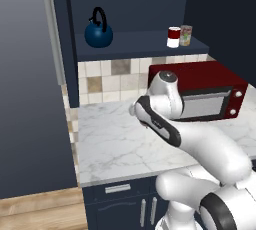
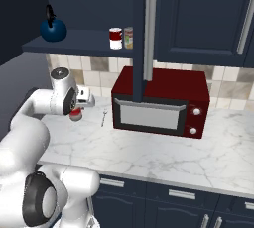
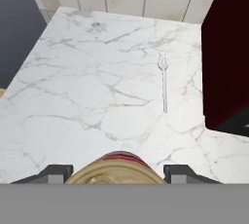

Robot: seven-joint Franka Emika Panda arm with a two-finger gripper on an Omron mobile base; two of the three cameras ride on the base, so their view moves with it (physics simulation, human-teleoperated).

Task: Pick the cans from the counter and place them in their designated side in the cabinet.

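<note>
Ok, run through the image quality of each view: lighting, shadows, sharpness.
Left base view: flat, even light, the dark navy open cabinet shaded inside, edges slightly soft. Right base view: same light, faint sheen on the dark red microwave. Hand view: bright, shadowless white marble counter; the red-banded can between the gripper tips is cropped and blurry.

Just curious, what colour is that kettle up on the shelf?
Dark blue kettle, black handle; clearest in the left base view.

The arm folds forward, its hand [image 3: 114,173] clamped and pointing down.
</note>
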